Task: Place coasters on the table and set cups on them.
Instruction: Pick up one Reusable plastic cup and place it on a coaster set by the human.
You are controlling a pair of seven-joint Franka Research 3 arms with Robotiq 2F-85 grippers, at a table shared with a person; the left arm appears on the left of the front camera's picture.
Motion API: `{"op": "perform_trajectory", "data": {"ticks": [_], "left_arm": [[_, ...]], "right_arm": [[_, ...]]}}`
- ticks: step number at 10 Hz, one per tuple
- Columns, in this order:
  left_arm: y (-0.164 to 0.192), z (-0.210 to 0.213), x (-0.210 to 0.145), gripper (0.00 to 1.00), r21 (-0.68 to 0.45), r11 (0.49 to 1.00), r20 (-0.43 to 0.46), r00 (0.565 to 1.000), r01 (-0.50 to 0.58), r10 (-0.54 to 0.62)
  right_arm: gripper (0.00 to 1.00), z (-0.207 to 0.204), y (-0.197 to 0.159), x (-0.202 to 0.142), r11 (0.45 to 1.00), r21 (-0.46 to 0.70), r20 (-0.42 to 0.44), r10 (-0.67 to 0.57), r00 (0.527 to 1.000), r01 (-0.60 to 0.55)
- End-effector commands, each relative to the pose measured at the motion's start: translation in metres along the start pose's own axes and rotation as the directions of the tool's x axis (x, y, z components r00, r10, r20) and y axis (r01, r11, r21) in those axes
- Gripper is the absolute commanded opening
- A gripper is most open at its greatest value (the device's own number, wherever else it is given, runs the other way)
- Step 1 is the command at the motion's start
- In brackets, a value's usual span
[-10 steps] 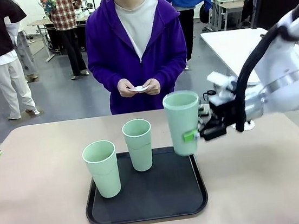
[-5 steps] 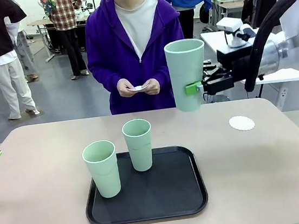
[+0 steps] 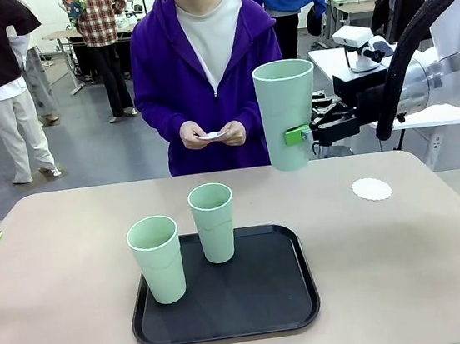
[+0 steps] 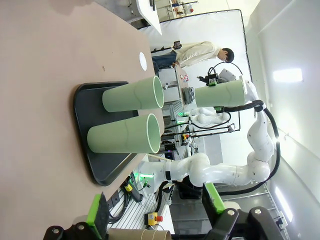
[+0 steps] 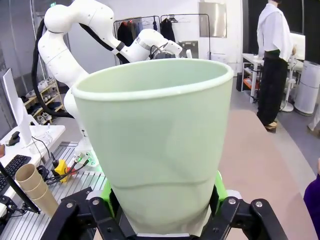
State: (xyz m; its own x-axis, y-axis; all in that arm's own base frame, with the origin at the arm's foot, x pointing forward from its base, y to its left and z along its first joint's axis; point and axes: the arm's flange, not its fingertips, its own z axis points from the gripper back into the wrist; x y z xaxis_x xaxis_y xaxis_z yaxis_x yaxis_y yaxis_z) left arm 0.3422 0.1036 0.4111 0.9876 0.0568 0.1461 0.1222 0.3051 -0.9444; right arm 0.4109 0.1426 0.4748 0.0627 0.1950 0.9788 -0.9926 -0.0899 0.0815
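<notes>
Right now the right arm's fingers (image 3: 295, 135) are clamped on the lower part of a tall, pale mint-green plastic cup (image 3: 286, 106). They hold it upright in the air, above and beyond the far right corner of the black rounded-square tray (image 3: 263, 306) and clear of the beige desk (image 3: 59, 285). From the right wrist, the cup's narrow base (image 5: 160, 150) sits squeezed between the green pads.

Two more mint-green cups stand upright on the tray. One (image 3: 158, 259) is at its left side towards the near edge, the other (image 3: 213, 223) by its far edge — close to each other but not touching.

A small round white coaster with a scalloped edge (image 3: 371, 189) lies flat on the desk, off to the tray's right and well apart from it, with nothing on it.

Beyond the tray's far side stands a person in a purple hooded top, hands (image 3: 213, 134) together around something small and white.

The left arm's fingers (image 4: 97, 220) stand spread wide with nothing between them — well back from the tray.
</notes>
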Motion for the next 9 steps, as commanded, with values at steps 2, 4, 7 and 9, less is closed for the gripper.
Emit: {"op": "perform_trajectory", "data": {"ticks": [2,4,7,9], "left_arm": [[-0.002,0.000,0.001,1.00,-0.017,1.000,0.009,1.000,0.016,-0.016],[-0.002,0.000,0.001,1.00,-0.017,1.000,0.009,1.000,0.016,-0.016],[-0.002,0.000,0.001,1.00,-0.017,1.000,0.009,1.000,0.016,-0.016],[-0.002,0.000,0.001,1.00,-0.017,1.000,0.009,1.000,0.016,-0.016]], "right_arm": [[0.84,0.063,-0.028,-0.022,0.995,-0.104,0.031,0.012,0.999,-0.009],[0.84,0.123,-0.054,-0.045,0.967,-0.254,0.031,0.015,0.999,-0.007],[0.84,0.185,-0.085,-0.072,0.911,-0.411,0.041,-0.029,0.999,0.043],[0.84,0.203,-0.099,-0.079,0.866,-0.486,0.083,-0.091,0.992,0.120]]}}
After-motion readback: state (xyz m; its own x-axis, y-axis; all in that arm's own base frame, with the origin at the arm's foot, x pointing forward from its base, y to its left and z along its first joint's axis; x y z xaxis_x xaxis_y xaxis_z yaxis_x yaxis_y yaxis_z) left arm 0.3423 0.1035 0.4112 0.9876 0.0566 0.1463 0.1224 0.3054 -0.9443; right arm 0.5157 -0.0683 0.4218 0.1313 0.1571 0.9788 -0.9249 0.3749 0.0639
